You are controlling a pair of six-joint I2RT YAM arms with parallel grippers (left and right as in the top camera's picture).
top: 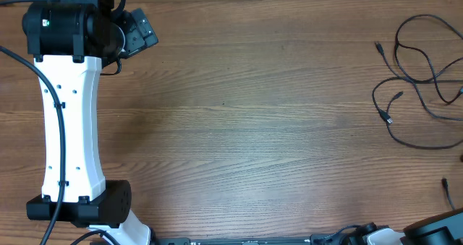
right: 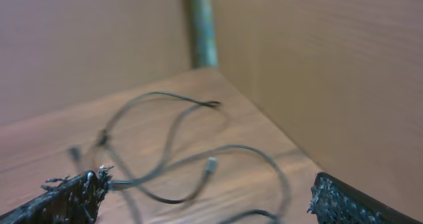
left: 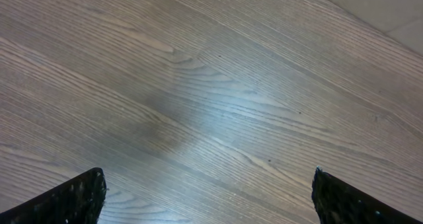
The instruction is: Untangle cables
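The cables (top: 419, 79) lie as loose black loops at the far right of the wooden table, with small plugs (top: 387, 117) at their ends. A separate strand (top: 447, 191) lies lower, near the right edge. In the right wrist view the cables (right: 172, 151) are blurred on the wood ahead of my right gripper (right: 208, 180). It is open wide, and the cables lie well below its fingertips. My left gripper (left: 207, 174) is open over bare wood at the far left, well away from the cables.
The white left arm (top: 69, 129) stretches along the table's left side. Part of the right arm (top: 438, 229) shows at the bottom right corner. Brown board walls (right: 317, 65) and a greenish post (right: 201, 26) stand behind the cables.
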